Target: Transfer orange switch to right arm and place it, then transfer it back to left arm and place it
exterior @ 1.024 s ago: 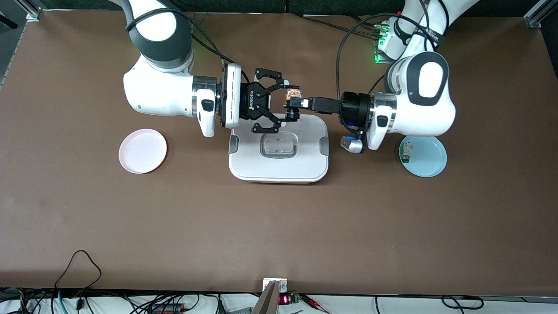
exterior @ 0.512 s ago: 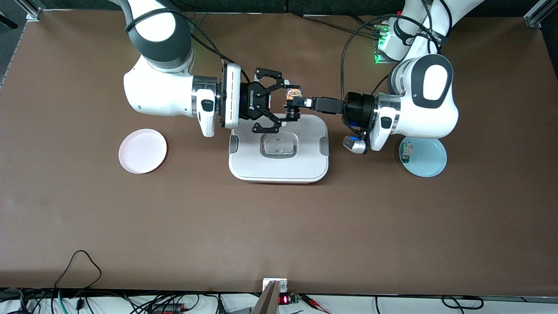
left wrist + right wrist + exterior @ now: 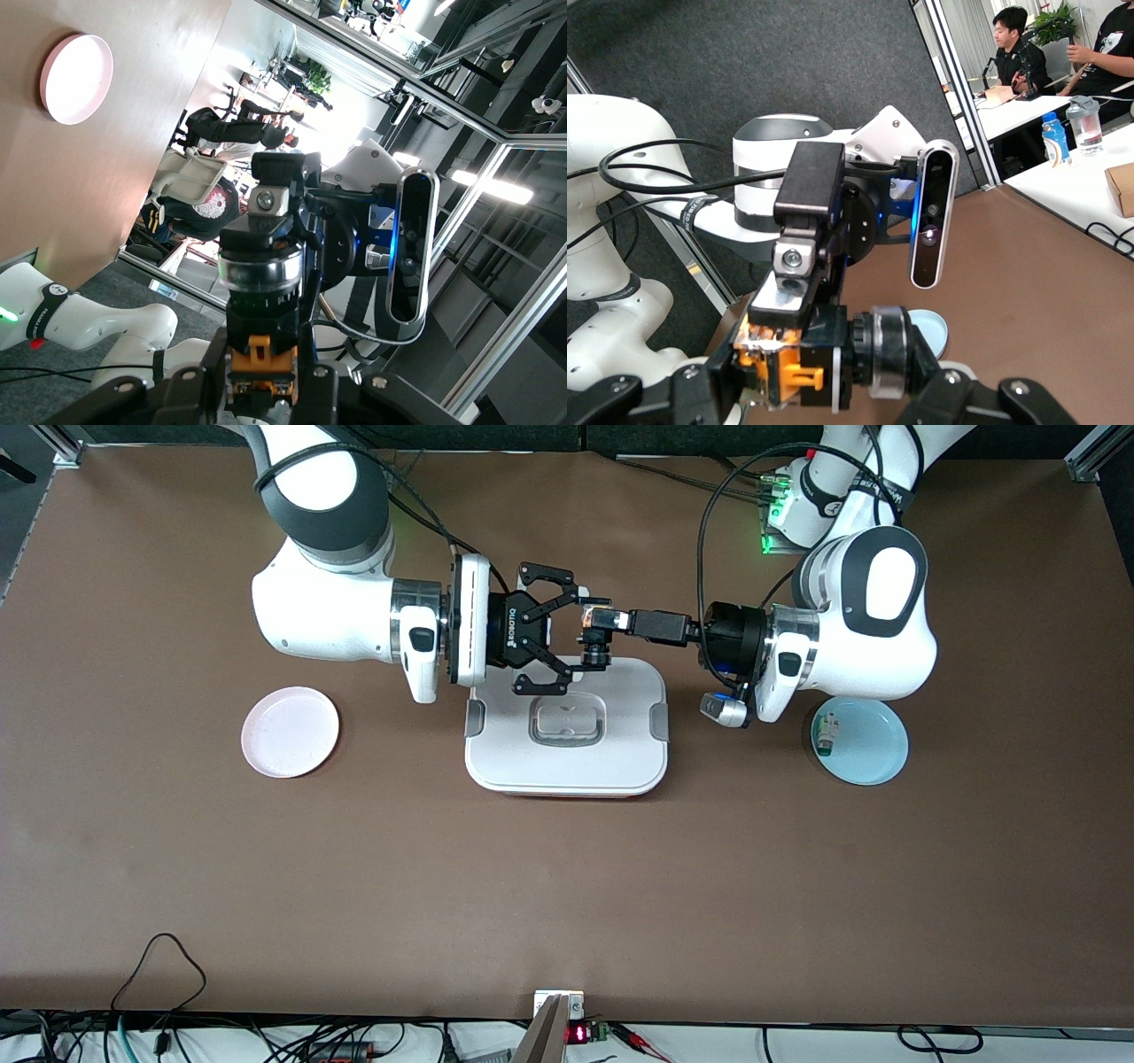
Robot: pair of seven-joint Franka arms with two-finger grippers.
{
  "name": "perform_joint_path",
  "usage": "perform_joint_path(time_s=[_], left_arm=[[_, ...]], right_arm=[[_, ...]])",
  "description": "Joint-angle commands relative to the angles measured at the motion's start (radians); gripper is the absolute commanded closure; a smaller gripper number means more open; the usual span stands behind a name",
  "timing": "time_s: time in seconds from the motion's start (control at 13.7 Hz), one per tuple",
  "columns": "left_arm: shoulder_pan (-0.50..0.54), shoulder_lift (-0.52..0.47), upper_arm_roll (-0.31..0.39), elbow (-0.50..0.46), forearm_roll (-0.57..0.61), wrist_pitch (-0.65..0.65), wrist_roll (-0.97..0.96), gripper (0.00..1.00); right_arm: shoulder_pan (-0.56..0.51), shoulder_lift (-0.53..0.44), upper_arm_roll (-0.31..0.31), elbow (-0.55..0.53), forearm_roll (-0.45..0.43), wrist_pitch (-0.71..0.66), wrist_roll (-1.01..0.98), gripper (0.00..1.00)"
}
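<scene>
We record the orange switch (image 3: 592,638) held in the air over the box (image 3: 567,731), above the box's edge toward the arms' bases. The left tool (image 3: 595,622) is pressed together on the orange switch, pinching its orange end; the right tool (image 3: 567,635) brackets the same part, its fingers (image 3: 542,682) spread, and we cannot tell whether they touch it. On the tabletop (image 3: 567,886) we list a pink plate (image 3: 291,732) and a blue plate (image 3: 861,741) carrying a small white-and-green part (image 3: 826,735).
</scene>
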Motion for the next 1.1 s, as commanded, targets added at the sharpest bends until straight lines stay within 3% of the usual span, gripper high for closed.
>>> perform_joint_path(time_s=[0.0,0.15,0.37,0.44,0.88,1.02], left_arm=[[0.004,-0.032,0.0,-0.035,-0.027,-0.005,-0.002,1.0],[0.004,-0.034,0.0,-0.035,-0.025,-0.005,-0.004,1.0],[0.006,-0.034,0.0,-0.033,-0.016,-0.005,-0.007,1.0],[0.006,-0.034,0.0,-0.033,-0.016,-0.005,-0.007,1.0],[0.006,-0.034,0.004,-0.022,0.005,-0.009,-0.015,1.0],[0.018,-0.029,0.004,0.002,0.12,-0.042,0.001,1.0]], right_arm=[[0.006,-0.006,-0.003,-0.009,0.016,0.002,-0.014,0.6],[0.006,-0.006,-0.003,-0.01,0.016,-0.002,-0.014,0.59],[0.006,-0.011,-0.003,-0.013,0.018,-0.002,0.001,0.41],[0.006,-0.015,-0.003,-0.018,0.018,-0.001,-0.009,0.03],[0.005,-0.023,-0.003,-0.03,0.018,-0.001,0.001,0.0],[0.003,-0.026,-0.003,-0.033,0.018,-0.002,0.004,0.0]])
